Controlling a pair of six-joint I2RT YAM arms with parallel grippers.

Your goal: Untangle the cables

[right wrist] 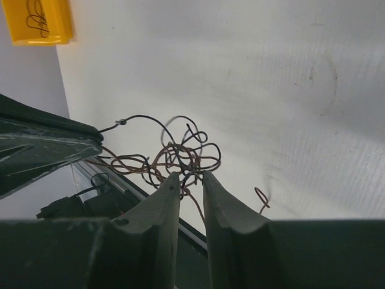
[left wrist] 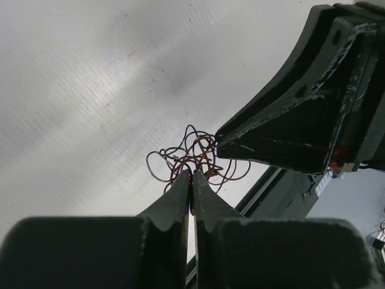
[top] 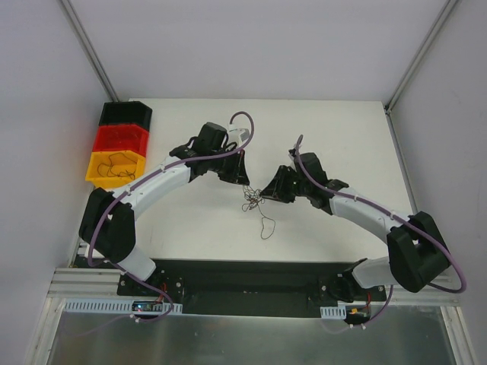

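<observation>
Both arms rise from bases at the near edge, arch inward and meet over the middle of the tabletop. The left gripper has its fingers clenched on strands of the cables. The right gripper faces it, its fingers slightly apart with strands running through the gap. The small tangle hangs between the two tips, and one loose loop trails toward the near edge. At the far left stand stacked yellow, red and black bins, the yellow one holding another wire.
</observation>
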